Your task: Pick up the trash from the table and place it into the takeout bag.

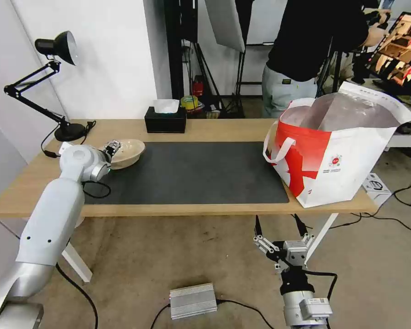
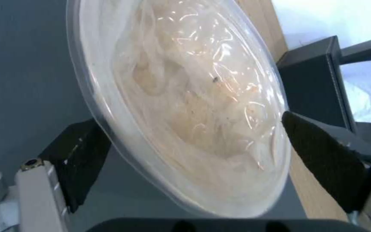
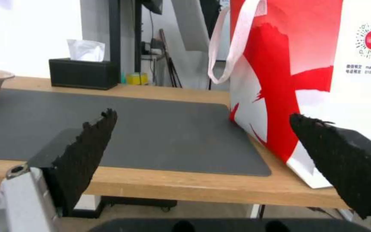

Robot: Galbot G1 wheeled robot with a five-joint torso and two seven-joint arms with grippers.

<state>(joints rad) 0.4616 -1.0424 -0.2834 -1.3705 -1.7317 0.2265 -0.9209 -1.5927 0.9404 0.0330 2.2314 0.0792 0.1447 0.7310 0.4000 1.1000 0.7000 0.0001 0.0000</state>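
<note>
A shallow beige bowl of trash sits at the left end of the dark grey mat on the table. My left gripper is at its left rim. In the left wrist view the bowl, covered by clear film, lies between the open left gripper's two black pads; one pad is partly hidden behind the rim. The white and red takeout bag stands open on the table's right end. My right gripper is held open in front of the table's front edge, facing the bag.
A black tissue box stands at the table's back edge, and a black desk lamp at the back left corner. A silver box with cables lies on the floor. A person stands behind the table.
</note>
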